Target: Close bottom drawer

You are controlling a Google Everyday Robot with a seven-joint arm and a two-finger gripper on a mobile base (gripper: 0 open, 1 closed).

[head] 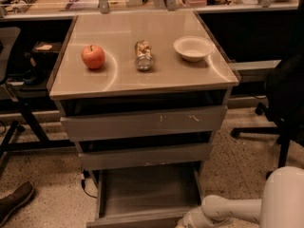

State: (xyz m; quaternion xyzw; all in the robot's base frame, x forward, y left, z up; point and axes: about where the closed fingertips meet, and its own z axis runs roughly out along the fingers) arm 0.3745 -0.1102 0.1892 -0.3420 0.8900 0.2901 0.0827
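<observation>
The bottom drawer (pixel 147 191) is pulled out below the other two, showing its flat grey tray; its front panel runs along the lower edge of the view. My white arm reaches in from the lower right, and my gripper (pixel 183 223) is at the drawer's front right corner, mostly cut off by the frame edge. The mid-width drawer (pixel 145 156) and the widest drawer with pale scratches (pixel 142 122) sit above, both slightly out.
On the cabinet top (pixel 118 75) lie a red apple (pixel 93 56), a small can on its side (pixel 142 54) and a white bowl (pixel 193 48). An office chair (pixel 285 103) stands right. A dark shoe (pixel 14 202) is on the floor at the lower left.
</observation>
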